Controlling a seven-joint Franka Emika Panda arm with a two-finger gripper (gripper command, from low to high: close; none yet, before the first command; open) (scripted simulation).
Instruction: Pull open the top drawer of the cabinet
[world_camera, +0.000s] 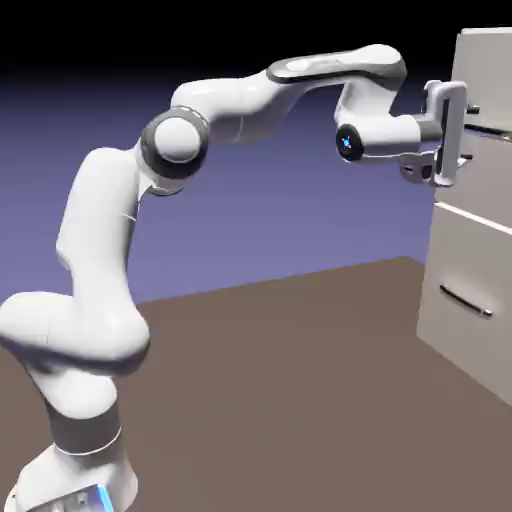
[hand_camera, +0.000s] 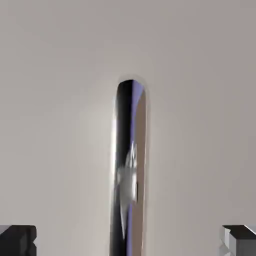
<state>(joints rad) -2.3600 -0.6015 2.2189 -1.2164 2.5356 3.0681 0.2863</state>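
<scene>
Brown desk (world_camera: 300, 340) filled the lower part of the exterior view, under a blue-violet backdrop. On it, at the right edge of that view, stood the pale grey-beige cabinet (world_camera: 470, 300), only partly in frame, with two stacked fronts. The white arm (world_camera: 110, 260) rose from the lower left and reached across to the right, its wrist level with the upper front.

That upper front was the top drawer (world_camera: 490, 90), sitting high at the right edge; whether it stood out from the cabinet's face could not be told. The lower drawer front (world_camera: 465, 300) carried its own thin dark bar handle (world_camera: 466, 300).

The claw (world_camera: 466, 135) was up against the top drawer's front, spread wide. In the hand view its two grey fingertips (hand_camera: 17, 241) sat far apart at the bottom corners, with the top drawer's shiny dark bar handle (hand_camera: 129, 165) running up the middle between them, touching neither. Pale drawer front filled the rest of that view.
</scene>
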